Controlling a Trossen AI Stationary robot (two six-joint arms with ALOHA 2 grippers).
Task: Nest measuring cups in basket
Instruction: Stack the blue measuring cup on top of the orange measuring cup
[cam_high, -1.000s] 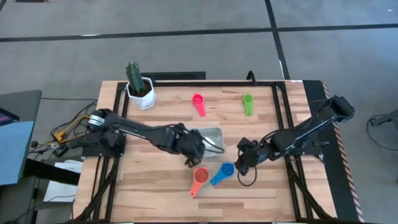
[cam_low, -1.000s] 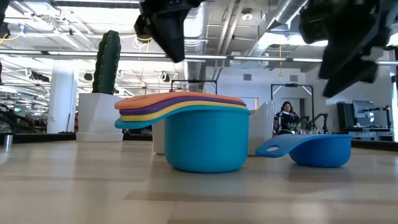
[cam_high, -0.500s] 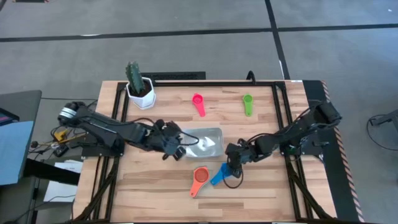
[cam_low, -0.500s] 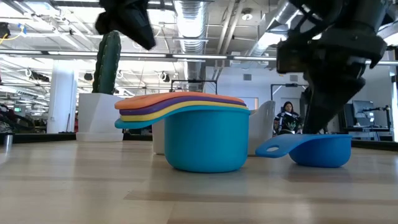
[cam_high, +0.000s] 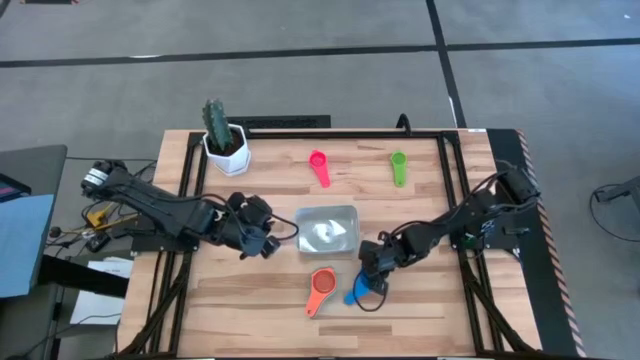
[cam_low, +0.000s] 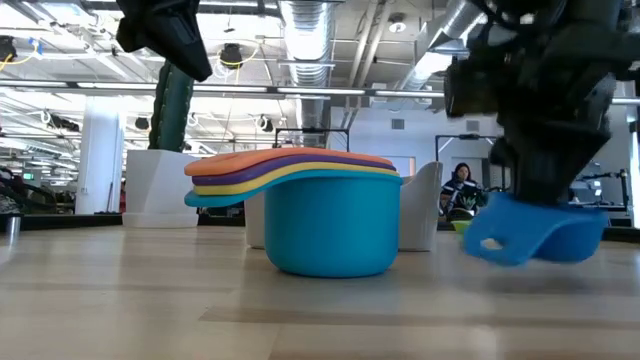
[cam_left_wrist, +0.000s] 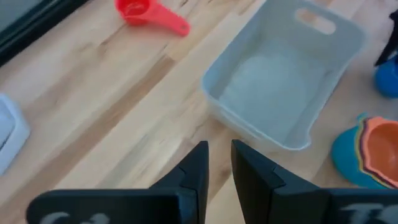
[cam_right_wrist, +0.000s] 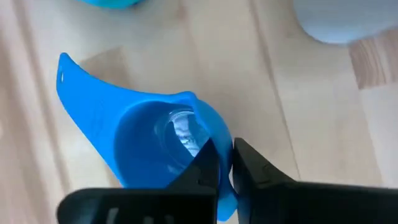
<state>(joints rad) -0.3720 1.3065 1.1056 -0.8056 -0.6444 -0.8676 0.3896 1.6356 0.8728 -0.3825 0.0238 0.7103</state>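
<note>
The clear basket (cam_high: 325, 230) sits mid-table. Just in front of it a stack of nested measuring cups (cam_high: 320, 288), teal at the bottom and orange on top (cam_low: 320, 215), rests on its base. Right of the stack, my right gripper (cam_high: 372, 265) is shut on the blue cup (cam_right_wrist: 143, 130). A pink cup (cam_high: 320, 165) and a green cup (cam_high: 398, 167) lie at the far side. My left gripper (cam_high: 268, 243) hovers left of the basket with a narrow gap between its fingers (cam_left_wrist: 219, 149) and nothing in it. My right gripper pinches the blue cup's bowl wall (cam_right_wrist: 214, 127), on the side away from the handle, with one finger inside the bowl and one outside. The fingers come from above, pointing down. The cup is tilted, handle end (cam_low: 490, 245) lower, and looks just clear of the table.
A white pot with a cactus (cam_high: 222, 140) stands at the far left corner. Black rails (cam_high: 455, 200) run along the table's sides. Bare wood lies along the near edge and between the basket and the far cups.
My right gripper has moved toward the table's left and near edge, come down on the blue cup and shut on its bowl wall. The cup has tipped, its handle end dropping. My left gripper has drawn back from the basket toward the table's left edge.
</note>
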